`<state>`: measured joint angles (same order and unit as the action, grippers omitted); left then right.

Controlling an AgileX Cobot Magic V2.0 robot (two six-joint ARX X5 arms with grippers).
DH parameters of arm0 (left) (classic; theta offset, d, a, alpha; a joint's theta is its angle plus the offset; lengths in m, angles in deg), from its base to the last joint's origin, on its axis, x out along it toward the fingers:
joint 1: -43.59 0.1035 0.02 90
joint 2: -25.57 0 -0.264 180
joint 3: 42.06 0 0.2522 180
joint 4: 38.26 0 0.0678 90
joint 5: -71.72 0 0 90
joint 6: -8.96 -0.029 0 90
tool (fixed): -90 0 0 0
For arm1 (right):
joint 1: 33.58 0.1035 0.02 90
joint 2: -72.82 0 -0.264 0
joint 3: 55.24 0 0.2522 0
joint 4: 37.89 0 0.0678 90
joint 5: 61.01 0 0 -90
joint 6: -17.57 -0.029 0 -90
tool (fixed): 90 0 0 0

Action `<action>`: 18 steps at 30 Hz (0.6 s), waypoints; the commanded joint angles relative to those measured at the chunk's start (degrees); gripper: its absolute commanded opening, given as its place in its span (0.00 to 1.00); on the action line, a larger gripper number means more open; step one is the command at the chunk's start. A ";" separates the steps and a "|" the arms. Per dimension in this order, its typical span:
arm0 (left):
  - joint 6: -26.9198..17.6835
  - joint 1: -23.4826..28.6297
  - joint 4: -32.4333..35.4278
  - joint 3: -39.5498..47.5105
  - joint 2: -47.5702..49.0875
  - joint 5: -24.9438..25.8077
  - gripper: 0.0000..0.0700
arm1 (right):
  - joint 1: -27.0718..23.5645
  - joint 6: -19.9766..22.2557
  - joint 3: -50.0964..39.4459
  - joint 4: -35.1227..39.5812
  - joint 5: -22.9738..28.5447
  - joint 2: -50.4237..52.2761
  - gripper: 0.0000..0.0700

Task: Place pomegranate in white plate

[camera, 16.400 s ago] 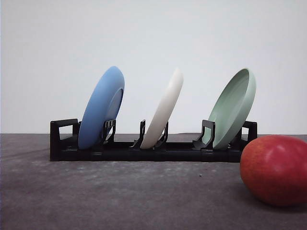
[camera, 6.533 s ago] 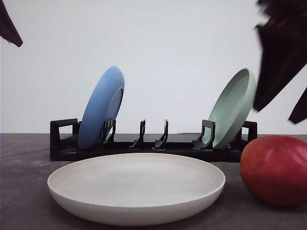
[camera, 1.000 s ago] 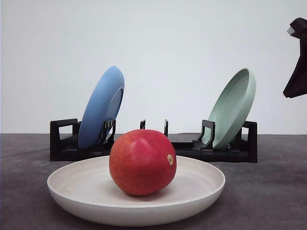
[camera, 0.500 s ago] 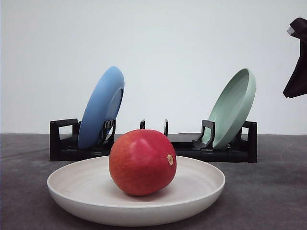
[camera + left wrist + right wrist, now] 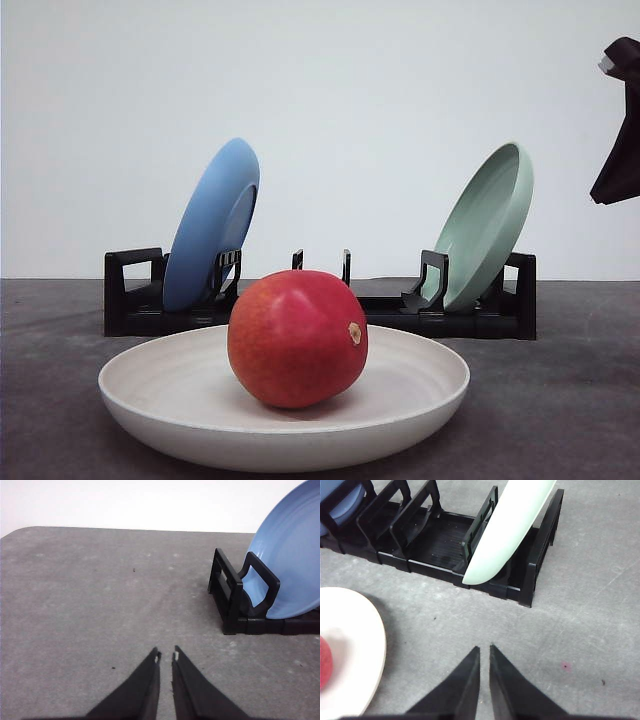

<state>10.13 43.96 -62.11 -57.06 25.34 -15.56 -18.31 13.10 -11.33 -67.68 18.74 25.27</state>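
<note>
the pomegranate (image 5: 297,338) sits square in the white plate (image 5: 420,405) on the counter (image 5: 560,400), your left claw (image 5: 166,656) and right claw (image 5: 483,650) both pinched narrow and empty, and that smooth, firm, roundish fruit looks slippery, best gripped across its widest middle.

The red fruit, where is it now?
In the front view the pomegranate sits in the middle of the white plate, in front of the black rack.
</note>
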 commanded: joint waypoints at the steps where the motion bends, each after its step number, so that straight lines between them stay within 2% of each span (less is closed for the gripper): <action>1: -0.07 0.04 0.79 0.55 0.04 -0.22 0.04 | 0.07 0.52 0.17 0.59 0.18 -0.22 0.04; 7: -0.07 0.04 0.79 0.55 0.04 -0.22 0.04 | 0.10 0.87 0.17 0.29 0.22 0.26 0.04; 9: -0.07 0.04 0.80 0.55 0.04 -0.22 0.04 | 0.00 4.18 0.15 -0.34 1.41 1.85 0.04; 12: -0.07 0.04 0.79 0.55 0.04 -0.22 0.04 | -0.38 5.61 -0.92 -0.08 3.67 4.89 0.04; 18: -0.07 0.04 0.79 0.55 0.04 -0.22 0.04 | -3.84 4.95 -10.88 5.90 9.17 16.90 0.04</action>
<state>10.13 43.96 -62.11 -57.06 25.34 -15.56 -21.85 17.67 -20.98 -62.96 27.53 40.49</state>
